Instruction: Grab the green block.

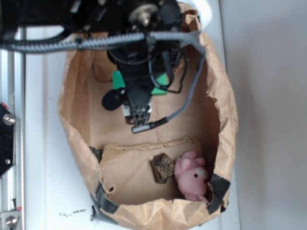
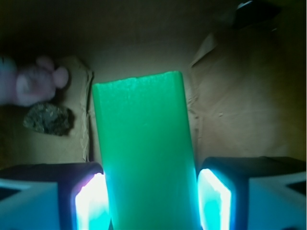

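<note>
**Green block between the end effector's pads**

I see the end effector (image 2: pixel 152 199) clenched on the green block (image 2: pixel 144 148), its pads (image 2: pixel 91 201) pressing both long sides. In the exterior view the arm hangs over a brown paper bag (image 1: pixel 72 139), near twelve o'clock. A pink plush toy (image 1: pixel 192 176) and a brown rock (image 1: pixel 163 167) touch near five o'clock.

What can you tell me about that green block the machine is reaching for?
The green block is a smooth, bright-green rectangular slab with plain faces and rounded corners, possibly foam or plastic. It sits inside the brown paper bag, running lengthwise between the two fingers, which flank its sides closely. From outside, the arm hides most of it.
</note>
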Controlling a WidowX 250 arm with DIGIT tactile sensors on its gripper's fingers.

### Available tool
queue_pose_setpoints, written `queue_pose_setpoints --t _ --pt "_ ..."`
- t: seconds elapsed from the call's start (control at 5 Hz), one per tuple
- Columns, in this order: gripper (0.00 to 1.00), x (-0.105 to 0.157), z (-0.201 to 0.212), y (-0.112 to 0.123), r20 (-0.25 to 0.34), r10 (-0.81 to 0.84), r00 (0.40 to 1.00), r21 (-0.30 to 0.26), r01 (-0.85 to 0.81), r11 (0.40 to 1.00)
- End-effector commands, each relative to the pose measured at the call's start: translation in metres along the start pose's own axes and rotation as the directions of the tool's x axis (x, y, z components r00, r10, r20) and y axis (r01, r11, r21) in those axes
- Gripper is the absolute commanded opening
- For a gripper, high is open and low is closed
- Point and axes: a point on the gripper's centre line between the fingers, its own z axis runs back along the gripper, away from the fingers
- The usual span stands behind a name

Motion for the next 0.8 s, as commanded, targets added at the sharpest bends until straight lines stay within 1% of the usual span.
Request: queue_pose_setpoints --t 0.0,0.2,0.4,0.6 --pt "0.00 0.004 0.051 -0.022 0.164 -0.006 0.986 0.111 -0.012 0.994" --pt "0.00 0.001 0.069 -0.031 0.167 -0.056 0.984 0.056 0.047 0.997" --pt "0.00 0.002 0.071 -0.035 0.168 -0.055 0.984 0.047 0.048 0.998" --pt "0.00 0.005 0.064 -0.035 0.168 -0.066 0.984 0.052 0.058 0.997"
